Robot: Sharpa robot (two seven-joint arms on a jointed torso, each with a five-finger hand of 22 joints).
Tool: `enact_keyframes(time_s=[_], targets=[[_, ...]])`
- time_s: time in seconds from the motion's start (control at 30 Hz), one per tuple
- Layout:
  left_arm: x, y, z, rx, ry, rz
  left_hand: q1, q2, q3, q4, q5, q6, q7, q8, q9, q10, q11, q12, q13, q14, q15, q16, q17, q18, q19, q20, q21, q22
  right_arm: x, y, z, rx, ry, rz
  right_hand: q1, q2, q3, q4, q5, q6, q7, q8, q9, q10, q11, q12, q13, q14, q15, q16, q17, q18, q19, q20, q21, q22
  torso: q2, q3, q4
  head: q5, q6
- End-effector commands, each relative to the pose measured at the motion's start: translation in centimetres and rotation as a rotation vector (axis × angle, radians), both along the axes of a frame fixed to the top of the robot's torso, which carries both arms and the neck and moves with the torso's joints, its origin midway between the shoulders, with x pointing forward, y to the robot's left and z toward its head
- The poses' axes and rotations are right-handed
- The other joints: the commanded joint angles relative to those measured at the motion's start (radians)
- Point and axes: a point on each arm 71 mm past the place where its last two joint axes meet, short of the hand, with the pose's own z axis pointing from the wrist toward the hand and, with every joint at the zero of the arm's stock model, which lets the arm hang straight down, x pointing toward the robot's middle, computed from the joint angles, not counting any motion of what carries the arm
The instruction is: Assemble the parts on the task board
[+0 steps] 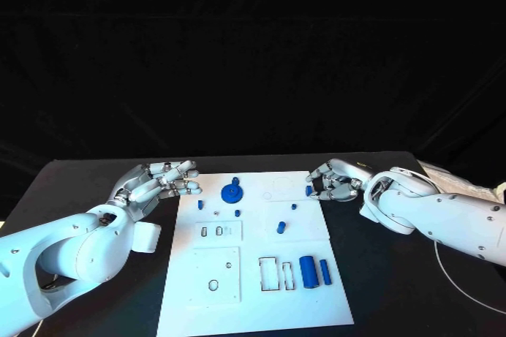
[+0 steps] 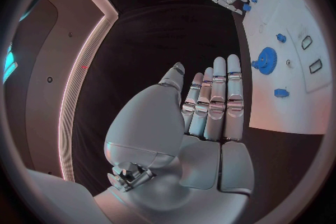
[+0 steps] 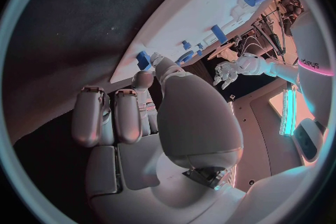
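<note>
Two hands flank the task board (image 1: 253, 293).
Left hand (image 1: 158, 182) empty, fingers straight; right hand (image 1: 335, 183) reaches for a small blue part (image 1: 309, 191) at the board's upper right edge.

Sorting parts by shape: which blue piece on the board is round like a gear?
The blue gear near the task board's far edge; the other blue pieces are small pegs or cylinders.

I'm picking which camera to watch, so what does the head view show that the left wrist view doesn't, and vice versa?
Head view: the big cylinder and empty slots at the near end of the board. Left wrist view: the palm of the left robot hand, fingers straight, holding nothing. Both: the board, the gear, and the right robot hand with a part at its fingertips.
</note>
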Motion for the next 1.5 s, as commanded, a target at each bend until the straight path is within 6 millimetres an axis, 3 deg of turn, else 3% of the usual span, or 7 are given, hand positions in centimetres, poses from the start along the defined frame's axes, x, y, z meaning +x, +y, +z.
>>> enact_keyframes(time_s=[0.03, 0.4, 0.53, 0.8, 1.2, 1.3, 1.5], targets=[[0.0, -0.2, 0.1, -0.012, -0.006, -0.021, 0.004, 0.002, 0.003, -0.002, 0.005, -0.001, 0.002, -0.006, 0.000, -0.005, 0.002, -0.006, -0.001, -0.006, 0.002, -0.004, 0.001, 0.010, -0.006, 0.002, -0.003, -0.001, 0.1, 0.1, -0.3, -0.006, 0.023, -0.003, 0.001, 0.004, 0.001, -0.001, -0.006, 0.006, 0.000, -0.003, 0.000, -0.001, 0.004, 0.002, 0.003, 0.043, 0.000, 0.000, 0.001, 0.000, 0.003, 0.000, 0.004, 0.000, -0.001, -0.0002, -0.0007, 0.002, -0.002], [-0.1, -0.2, 0.1, -0.012, -0.005, -0.022, 0.004, 0.002, 0.003, -0.002, 0.005, -0.001, 0.002, -0.006, 0.000, -0.005, 0.002, -0.006, -0.001, -0.006, 0.002, -0.004, 0.001, 0.010, -0.006, 0.002, -0.003, -0.001, 0.4, 0.5, -0.7, -0.023, 0.041, -0.010, -0.006, 0.024, 0.004, 0.001, -0.023, 0.043, -0.006, 0.013, 0.006, 0.005, -0.001, 0.014, 0.012, 0.043, -0.004, 0.000, 0.004, 0.000, 0.003, -0.001, 0.004, 0.000, -0.001, 0.0004, -0.0011, -0.002, -0.002], [0.0, -0.3, 0.1, -0.013, -0.005, -0.023, 0.004, 0.002, 0.003, -0.002, 0.005, -0.001, 0.002, -0.006, 0.000, -0.005, 0.002, -0.006, -0.001, -0.006, 0.002, -0.004, 0.001, 0.010, -0.006, 0.002, -0.003, -0.001, 0.5, 0.6, -0.8, -0.024, 0.042, -0.009, -0.008, 0.032, 0.007, 0.000, -0.027, 0.062, -0.010, 0.021, 0.009, 0.010, -0.005, 0.022, 0.018, 0.044, -0.007, 0.002, 0.007, 0.000, 0.004, -0.003, 0.006, 0.004, -0.001, 0.0002, -0.0014, 0.006, -0.004], [0.0, -0.3, 0.1, -0.013, -0.004, -0.025, 0.004, 0.002, 0.003, -0.002, 0.005, -0.001, 0.002, -0.006, 0.000, -0.005, 0.002, -0.006, -0.001, -0.006, 0.002, -0.004, 0.001, 0.010, -0.006, 0.002, -0.003, -0.001, 0.5, 0.8, -0.8, -0.025, 0.045, -0.001, -0.009, 0.047, 0.018, -0.004, -0.033, 0.118, -0.025, 0.044, 0.018, 0.018, -0.016, 0.035, 0.028, 0.047, -0.015, 0.010, 0.020, -0.002, 0.009, -0.011, 0.011, 0.014, -0.001, 0.0007, -0.0014, 0.000, -0.007], [0.0, -0.3, 0.1, -0.012, -0.003, -0.024, 0.004, 0.002, 0.003, -0.002, 0.005, -0.001, 0.002, -0.006, 0.000, -0.005, 0.002, -0.006, -0.001, -0.006, 0.002, -0.004, 0.001, 0.010, -0.006, 0.002, -0.003, -0.001, 0.6, 0.7, -0.7, -0.016, 0.030, -0.017, -0.007, 0.066, 0.033, -0.011, -0.039, 0.154, -0.039, 0.056, 0.024, 0.029, -0.027, 0.046, 0.038, 0.050, -0.025, 0.019, 0.033, -0.004, 0.015, -0.019, 0.017, 0.027, -0.001, 0.0008, -0.0007, -0.005, -0.009], [0.0, -0.3, 0.1, -0.012, -0.003, -0.024, 0.005, 0.003, 0.005, -0.003, 0.005, -0.001, 0.002, -0.006, 0.000, -0.005, 0.001, -0.005, -0.001, -0.005, 0.002, -0.005, 0.002, 0.010, -0.006, 0.002, -0.003, -0.001, 0.6, 0.7, -0.6, -0.004, 0.012, -0.028, 0.007, 0.089, 0.056, -0.023, -0.085, 0.169, -0.046, 0.062, 0.028, 0.032, -0.034, 0.047, 0.040, 0.051, -0.030, 0.022, 0.038, -0.005, 0.018, -0.025, 0.020, 0.032, -0.001, 0.0009, -0.0010, -0.004, -0.008], [0.0, -0.3, 0.1, -0.012, -0.003, -0.024, 0.006, 0.003, 0.006, -0.004, 0.006, -0.001, 0.002, -0.006, 0.000, -0.005, 0.001, -0.005, -0.001, -0.005, 0.002, -0.005, 0.003, 0.010, -0.006, 0.002, -0.003, -0.001, 0.2, 1.6, 0.4, 0.031, -0.027, -0.024, 0.015, 0.102, 0.073, -0.032, -0.094, 0.173, -0.049, 0.062, 0.030, 0.033, -0.036, 0.044, 0.039, 0.052, -0.032, 0.025, 0.041, -0.006, 0.019, -0.027, 0.022, 0.035, -0.003, 0.0004, -0.0012, -0.001, -0.006]])
